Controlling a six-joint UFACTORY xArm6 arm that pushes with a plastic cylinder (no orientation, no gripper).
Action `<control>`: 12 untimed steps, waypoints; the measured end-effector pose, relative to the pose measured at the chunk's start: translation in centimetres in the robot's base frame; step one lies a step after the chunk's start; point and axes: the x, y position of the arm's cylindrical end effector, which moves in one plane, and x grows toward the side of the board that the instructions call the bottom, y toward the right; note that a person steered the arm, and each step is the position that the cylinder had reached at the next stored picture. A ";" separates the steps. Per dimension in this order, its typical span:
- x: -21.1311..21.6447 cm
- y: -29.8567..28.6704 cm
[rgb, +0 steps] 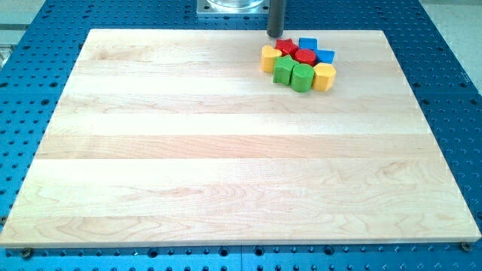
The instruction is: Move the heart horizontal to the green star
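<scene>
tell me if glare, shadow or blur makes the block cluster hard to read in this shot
Camera view: lighting is even and soft, with no strong glare on the wooden board; the cluster at the view's top right is small and slightly soft, so shapes blur together, though red, green, yellow and blue blocks separate by colour; my tip sits just above the cluster's left side.

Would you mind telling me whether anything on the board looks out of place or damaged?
Nothing looks damaged or spilled. All blocks are bunched together near the wooden board's top right, with my tip just above the cluster's upper left.
</scene>
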 end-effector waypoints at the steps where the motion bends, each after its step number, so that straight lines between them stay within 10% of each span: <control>1: 0.0 0.0; 12: 5.5 3.5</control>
